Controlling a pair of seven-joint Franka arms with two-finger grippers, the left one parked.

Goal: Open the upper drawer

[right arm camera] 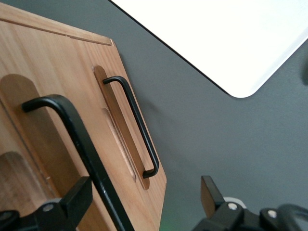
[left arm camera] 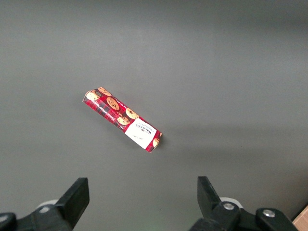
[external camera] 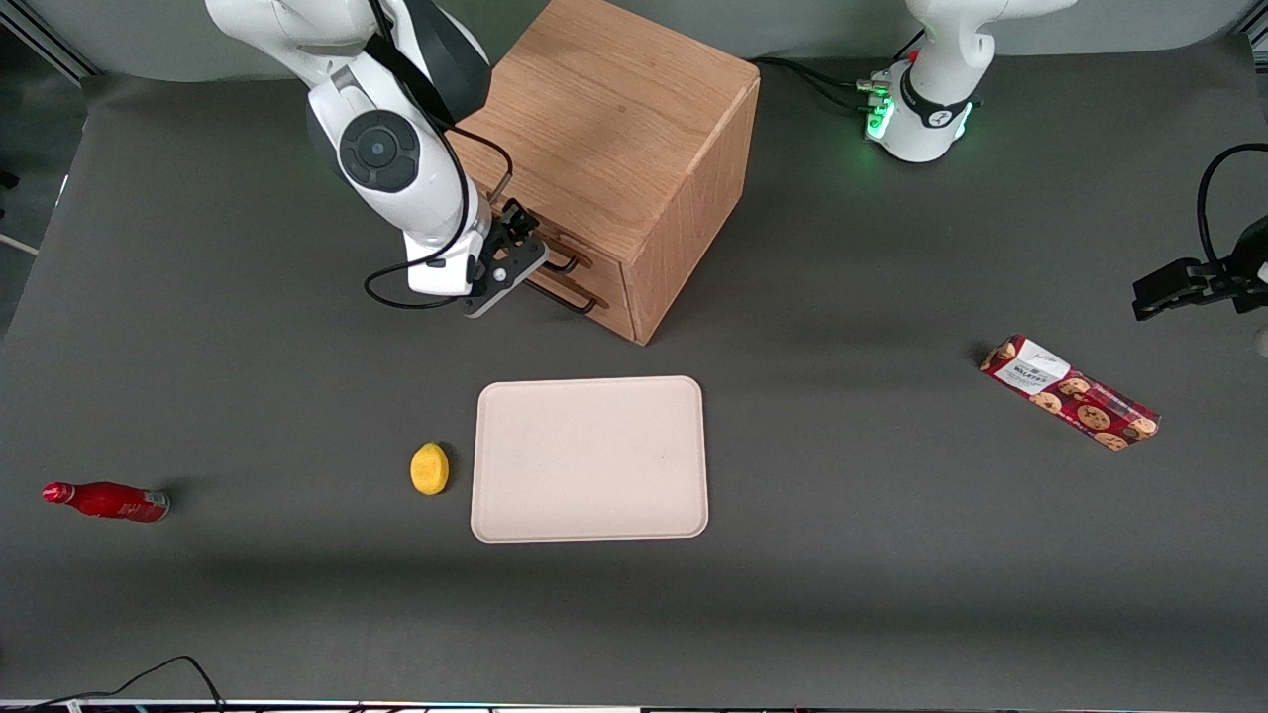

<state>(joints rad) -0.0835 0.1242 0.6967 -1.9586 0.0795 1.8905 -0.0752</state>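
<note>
The wooden cabinet (external camera: 614,149) is set on the dark grey desk (external camera: 842,594), turned at an angle so that its front faces the working arm's end of the desk. Two drawers are fitted in that front, each with a thin black wire handle. The upper drawer (right arm camera: 33,139) is seen flush with the cabinet front and is not drawn out. The lower drawer (right arm camera: 125,159) is likewise closed, its handle (right arm camera: 137,125) lying over a recessed slot.

The gripper (external camera: 507,259) is positioned directly in front of the upper drawer, at the level of the upper handle (right arm camera: 82,149). In the right wrist view the fingers (right arm camera: 74,202) are spread wide, and the upper handle is seen running between them, close to one finger; contact cannot be confirmed. Nothing is clamped.

A beige tray (external camera: 590,458) is placed nearer to the front camera than the cabinet. A lemon (external camera: 429,468) lies just beside the tray. A red bottle (external camera: 107,501) lies on its side toward the working arm's end of the desk. A red cookie package (external camera: 1070,392) lies toward the parked arm's end.
</note>
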